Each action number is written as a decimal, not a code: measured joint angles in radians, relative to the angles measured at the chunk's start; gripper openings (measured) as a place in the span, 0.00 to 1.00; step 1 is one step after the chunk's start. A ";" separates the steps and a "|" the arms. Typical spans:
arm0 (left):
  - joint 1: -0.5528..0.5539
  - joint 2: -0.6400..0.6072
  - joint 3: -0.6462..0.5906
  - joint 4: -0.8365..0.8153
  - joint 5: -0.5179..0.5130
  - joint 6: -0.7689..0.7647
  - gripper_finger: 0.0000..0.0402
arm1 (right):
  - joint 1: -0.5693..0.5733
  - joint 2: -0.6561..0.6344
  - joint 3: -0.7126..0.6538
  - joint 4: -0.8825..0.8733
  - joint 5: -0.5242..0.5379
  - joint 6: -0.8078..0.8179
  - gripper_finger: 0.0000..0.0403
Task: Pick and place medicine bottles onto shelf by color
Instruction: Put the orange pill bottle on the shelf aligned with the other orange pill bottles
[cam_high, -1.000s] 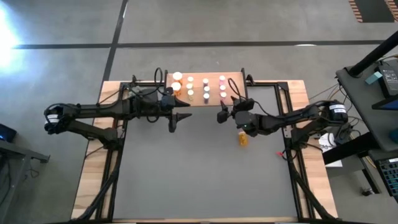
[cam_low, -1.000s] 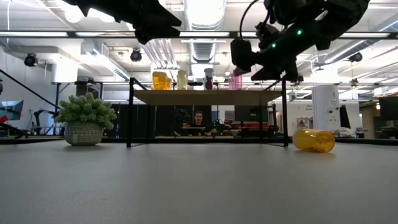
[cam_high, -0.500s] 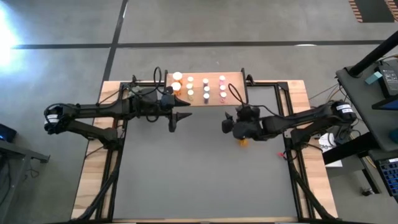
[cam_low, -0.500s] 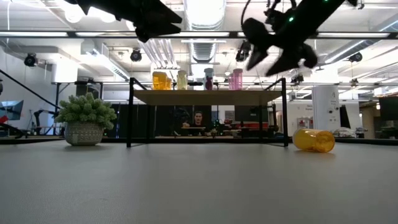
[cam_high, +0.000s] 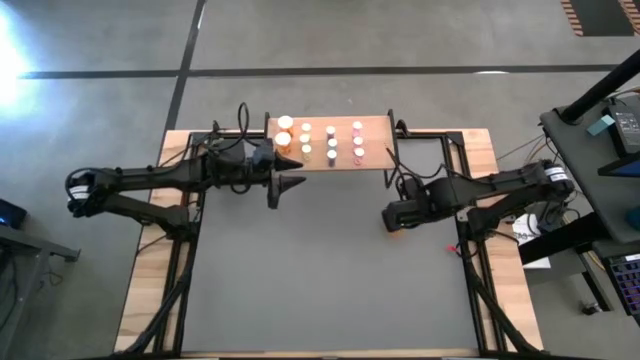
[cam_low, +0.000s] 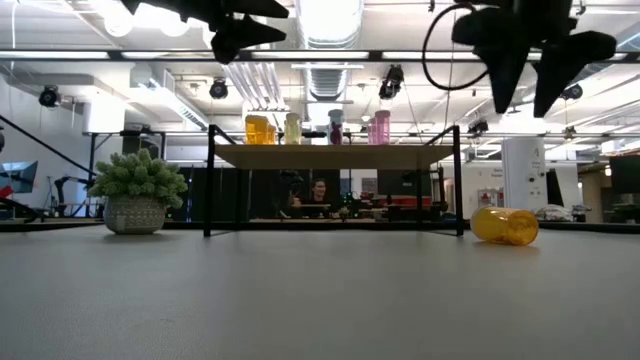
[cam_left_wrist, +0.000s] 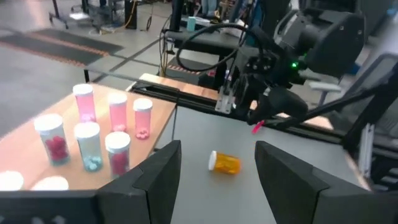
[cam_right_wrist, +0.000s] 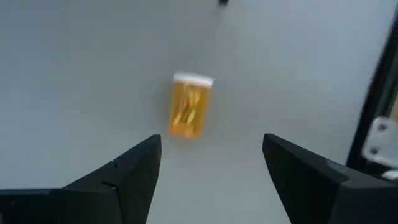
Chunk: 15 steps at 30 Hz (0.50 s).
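Right claw (cam_right_wrist: 211, 180), fingers apart above the fallen orange bottle (cam_right_wrist: 188, 111), should descend squarely astride its body; left claw (cam_left_wrist: 217, 174) waits half-open.

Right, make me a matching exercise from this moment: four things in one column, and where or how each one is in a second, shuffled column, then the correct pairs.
Things
1. orange bottle
2. right gripper
3. pink bottles
4. green plant

Place or state
A. standing upright on the shelf
B. lying on its side on the grey table
C. open, pointing down above the fallen bottle
D. on the table beside the shelf's end, away from the fallen bottle

Pairs: 1-B, 2-C, 3-A, 4-D
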 joint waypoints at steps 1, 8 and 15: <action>0.000 -0.005 -0.002 -0.003 0.000 -0.026 0.47 | 0.000 -0.012 -0.005 0.007 -0.022 -0.001 0.67; 0.000 -0.052 -0.004 -0.003 0.023 -0.147 0.47 | 0.000 -0.055 -0.147 0.102 -0.118 0.055 0.66; -0.004 -0.096 -0.004 -0.005 0.031 -0.150 0.47 | -0.013 -0.072 -0.263 0.345 -0.107 -0.003 0.69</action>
